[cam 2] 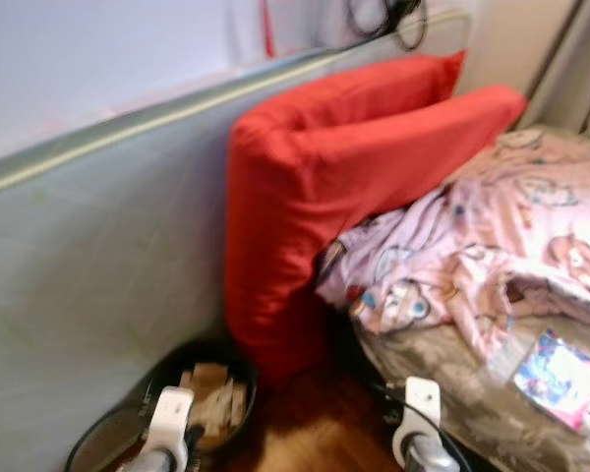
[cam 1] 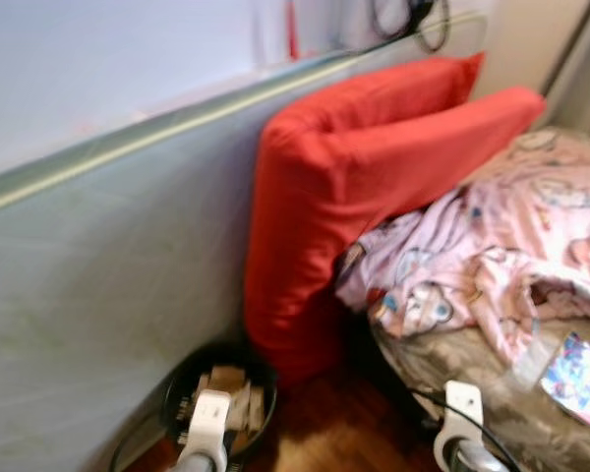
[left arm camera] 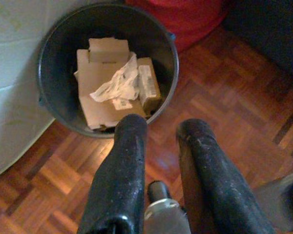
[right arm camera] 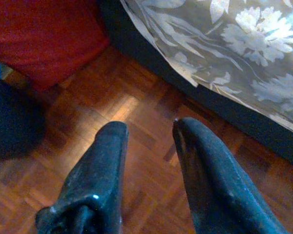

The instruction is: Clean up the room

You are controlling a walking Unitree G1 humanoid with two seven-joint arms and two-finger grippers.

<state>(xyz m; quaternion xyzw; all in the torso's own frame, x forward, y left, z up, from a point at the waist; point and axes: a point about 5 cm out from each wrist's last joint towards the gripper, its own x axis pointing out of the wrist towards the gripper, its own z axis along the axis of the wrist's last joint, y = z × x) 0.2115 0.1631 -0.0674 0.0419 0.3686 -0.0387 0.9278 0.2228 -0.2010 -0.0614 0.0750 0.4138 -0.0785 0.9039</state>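
- Bed (cam 1: pixel 492 393) with a rumpled pink blanket (cam 1: pixel 511 246) fills the right; a colourful packet (cam 1: pixel 580 379) lies on its near edge, just right of the right gripper (right arm camera: pixel 149 131), the nearer arm
- Red cushions (cam 1: pixel 344 187) lean against the far-left wall
- Black bin (left arm camera: pixel 53 44) of cardboard scraps (left arm camera: pixel 107 83) sits near-left, just ahead of the left gripper (left arm camera: pixel 161 129)
- Both grippers hang spread apart, empty

Both arms hang low, left gripper (left arm camera: pixel 161 129) and right gripper (right arm camera: pixel 149 129) with fingers parted, holding nothing.
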